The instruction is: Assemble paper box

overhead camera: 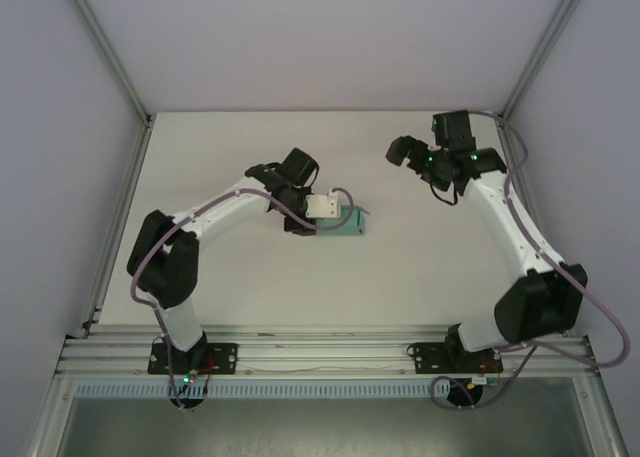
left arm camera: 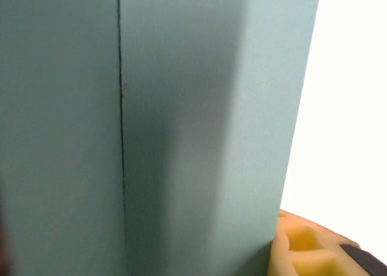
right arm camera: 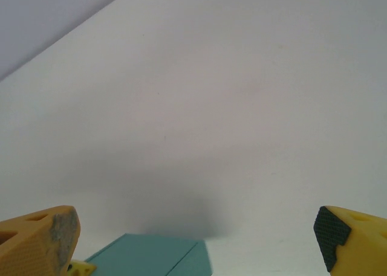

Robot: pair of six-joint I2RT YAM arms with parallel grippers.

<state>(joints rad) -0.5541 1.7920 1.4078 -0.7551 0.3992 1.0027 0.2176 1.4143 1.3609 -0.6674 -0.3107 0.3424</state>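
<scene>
Jaws of the left gripper (overhead camera: 330, 215) clamp the paper box (left arm camera: 181, 131), while the right gripper (right arm camera: 196, 227) gapes wide, empty.

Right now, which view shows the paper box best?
Top external: paper box held above the table, outline and position clear. Left wrist is too close, one teal face with a seam. Right wrist catches a corner.
</scene>
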